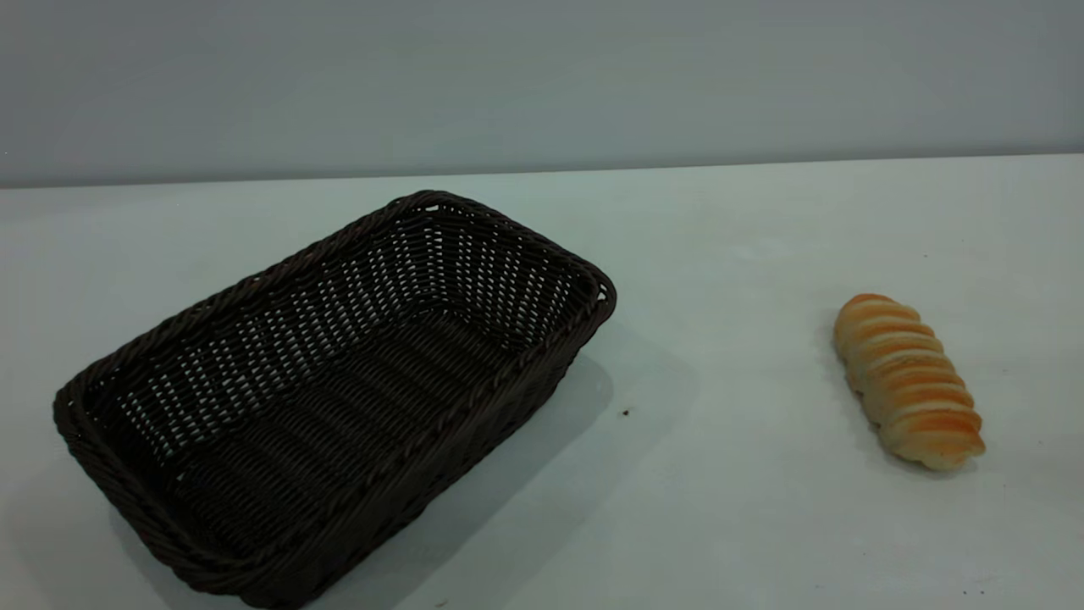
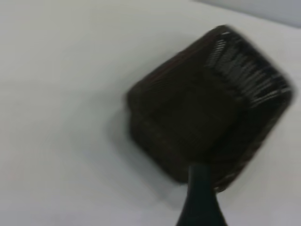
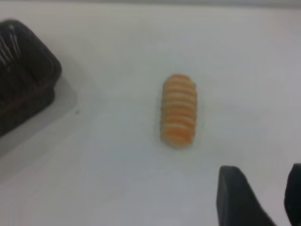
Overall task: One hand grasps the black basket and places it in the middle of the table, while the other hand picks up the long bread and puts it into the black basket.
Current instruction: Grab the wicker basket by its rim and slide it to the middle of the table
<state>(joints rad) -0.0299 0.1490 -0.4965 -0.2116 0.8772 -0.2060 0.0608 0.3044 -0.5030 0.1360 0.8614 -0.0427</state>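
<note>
Nearest, the black basket [image 1: 330, 398] sits empty toward the table's [image 1: 728, 508] left, the long bread [image 1: 908, 380] well apart at right, so both steps remain; the right gripper [image 3: 273, 197] hovers fingers apart, while the left gripper's [image 2: 201, 200] fingers I cannot tell.

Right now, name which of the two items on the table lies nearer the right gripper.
The long bread, the ridged golden loaf, lies just ahead of the right gripper; the black basket sits farther off.
</note>
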